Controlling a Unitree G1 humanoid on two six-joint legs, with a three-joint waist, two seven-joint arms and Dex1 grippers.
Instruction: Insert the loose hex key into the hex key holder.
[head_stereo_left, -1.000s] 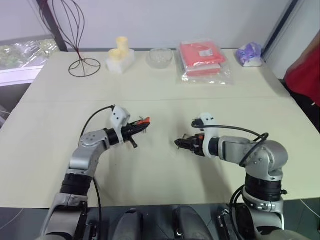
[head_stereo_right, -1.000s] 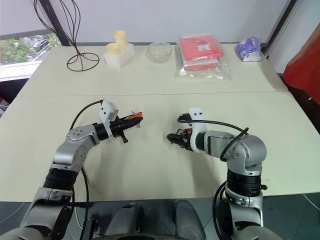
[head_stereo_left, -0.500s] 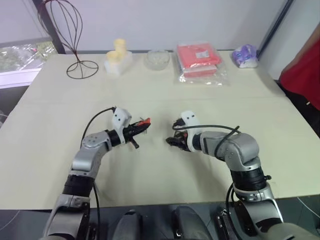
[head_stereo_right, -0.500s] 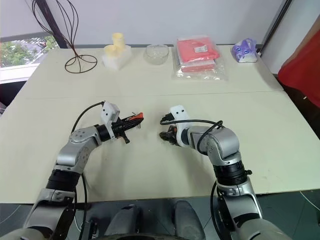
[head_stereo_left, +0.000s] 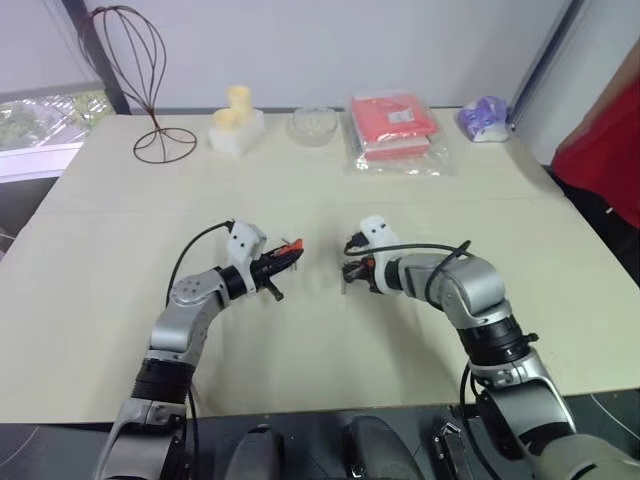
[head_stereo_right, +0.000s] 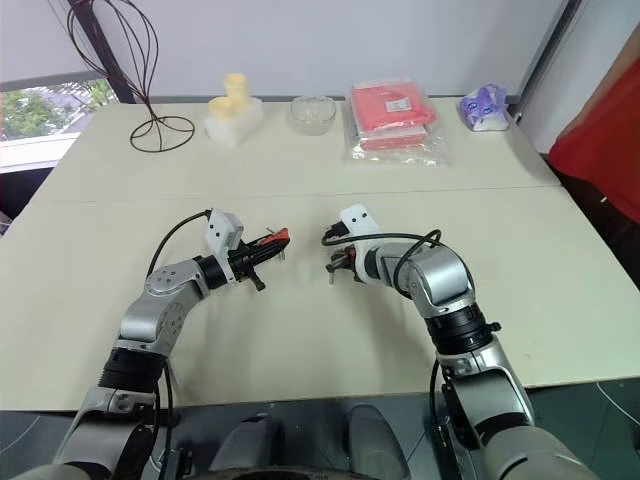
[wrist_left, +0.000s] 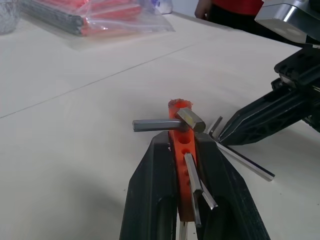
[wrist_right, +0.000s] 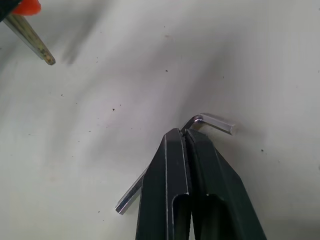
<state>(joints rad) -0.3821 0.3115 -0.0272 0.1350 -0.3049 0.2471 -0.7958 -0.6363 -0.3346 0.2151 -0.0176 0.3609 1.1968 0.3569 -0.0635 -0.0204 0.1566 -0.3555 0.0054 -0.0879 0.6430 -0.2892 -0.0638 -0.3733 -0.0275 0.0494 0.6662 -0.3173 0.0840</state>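
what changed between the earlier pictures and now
The right gripper reached further in toward the left gripper and closed its fingers just above the loose hex key, which lies on the table. The left gripper stayed where it was, clamped on the hex key holder.

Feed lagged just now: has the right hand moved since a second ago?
Yes. The right hand has moved closer to the left hand and the holder, and its fingers have closed just above the loose key.

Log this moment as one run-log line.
left gripper: shut on hex key holder | right gripper: shut, empty, just above loose hex key | key not inserted
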